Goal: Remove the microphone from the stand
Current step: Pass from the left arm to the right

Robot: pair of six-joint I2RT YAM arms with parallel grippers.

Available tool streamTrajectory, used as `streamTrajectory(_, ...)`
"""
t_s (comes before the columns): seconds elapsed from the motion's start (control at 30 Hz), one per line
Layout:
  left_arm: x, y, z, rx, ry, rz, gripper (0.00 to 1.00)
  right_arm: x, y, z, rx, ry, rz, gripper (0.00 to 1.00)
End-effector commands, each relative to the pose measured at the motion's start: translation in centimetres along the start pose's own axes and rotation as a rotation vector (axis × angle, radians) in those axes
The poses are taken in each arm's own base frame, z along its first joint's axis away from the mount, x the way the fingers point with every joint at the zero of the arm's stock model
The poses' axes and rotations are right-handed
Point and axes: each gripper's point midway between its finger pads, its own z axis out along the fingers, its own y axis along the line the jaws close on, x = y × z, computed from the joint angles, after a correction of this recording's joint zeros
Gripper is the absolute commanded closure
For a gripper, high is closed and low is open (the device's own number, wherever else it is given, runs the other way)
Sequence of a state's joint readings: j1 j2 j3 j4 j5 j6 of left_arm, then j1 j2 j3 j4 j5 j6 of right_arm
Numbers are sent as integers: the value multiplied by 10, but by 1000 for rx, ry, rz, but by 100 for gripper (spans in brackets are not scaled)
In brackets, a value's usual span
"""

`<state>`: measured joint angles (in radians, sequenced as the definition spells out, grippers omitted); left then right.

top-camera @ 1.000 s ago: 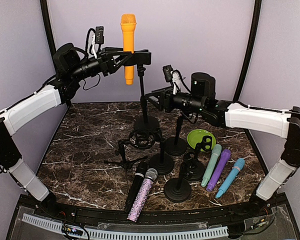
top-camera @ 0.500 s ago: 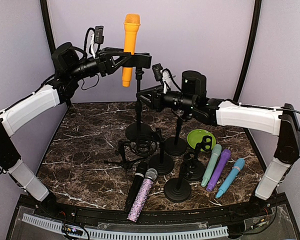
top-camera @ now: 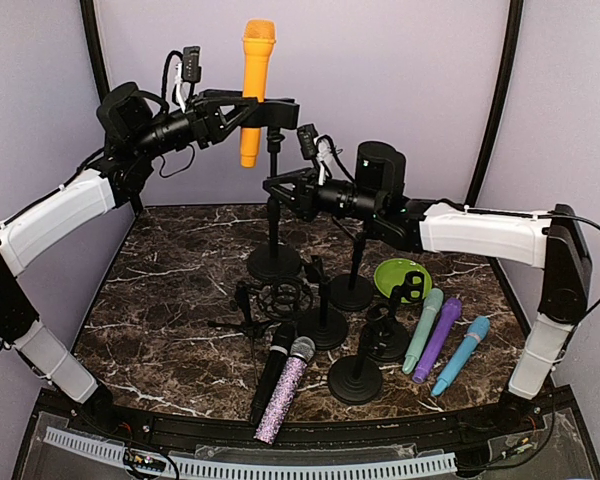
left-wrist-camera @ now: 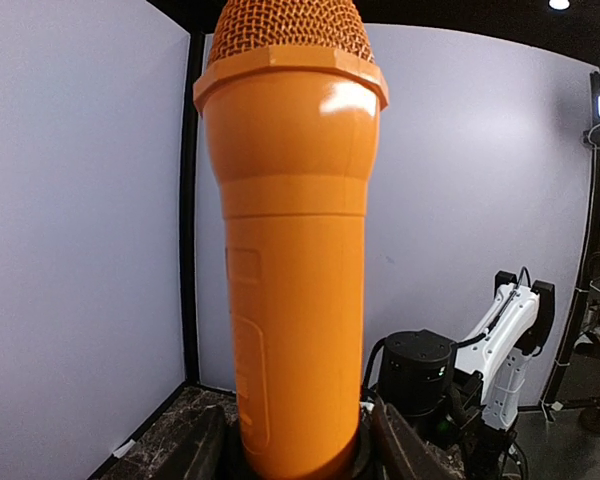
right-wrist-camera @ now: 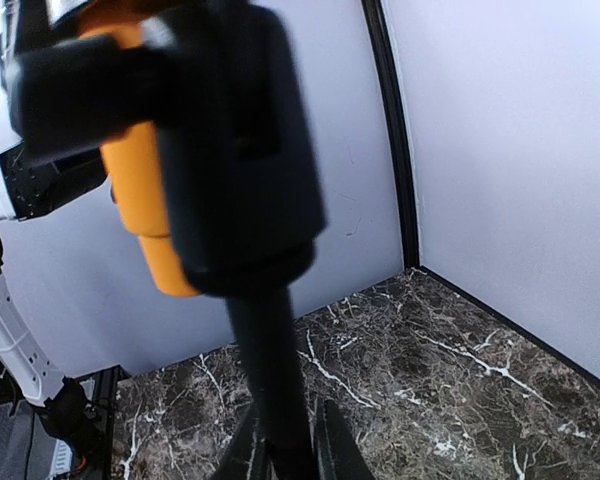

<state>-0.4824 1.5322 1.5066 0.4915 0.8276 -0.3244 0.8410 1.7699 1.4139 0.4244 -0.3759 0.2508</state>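
Orange microphone [top-camera: 257,60] clasped in left gripper [top-camera: 243,112], top view, right gripper [right-wrist-camera: 283,455] pinching stand pole [right-wrist-camera: 265,350], clearest from right wrist

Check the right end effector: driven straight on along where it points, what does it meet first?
The stand pole: the right end effector is shut on it, below the clip holding the orange microphone. Past the pole, the wrist view shows only the wall; depth there is unclear.
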Motion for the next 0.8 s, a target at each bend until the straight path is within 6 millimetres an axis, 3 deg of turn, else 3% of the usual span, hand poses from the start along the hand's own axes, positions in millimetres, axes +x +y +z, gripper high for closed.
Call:
streamTrajectory(0.0,-53,-36,-12,46,-107,131,100,-36,6,0,-9,-123,-17,98)
streamTrajectory(0.13,-42,-26,-12,-4,-86,148,97,-55,1,-8,51,-189,-45,100)
streamTrajectory(0.23,-32,-17,-13,-40,-74,167,73,-71,-1,-14,86,-240,-67,100)
streamTrajectory(0.43,-23,-12,-10,-52,-47,192,47,-94,-3,-21,134,-307,-115,100)
streamTrajectory(0.57,-16,-7,-11,-72,-16,220,36,-108,-7,-28,180,-339,-132,100)
streamTrajectory(0.77,-4,17,-20,-223,-9,238,25,-137,-2,-43,215,-371,-132,100)
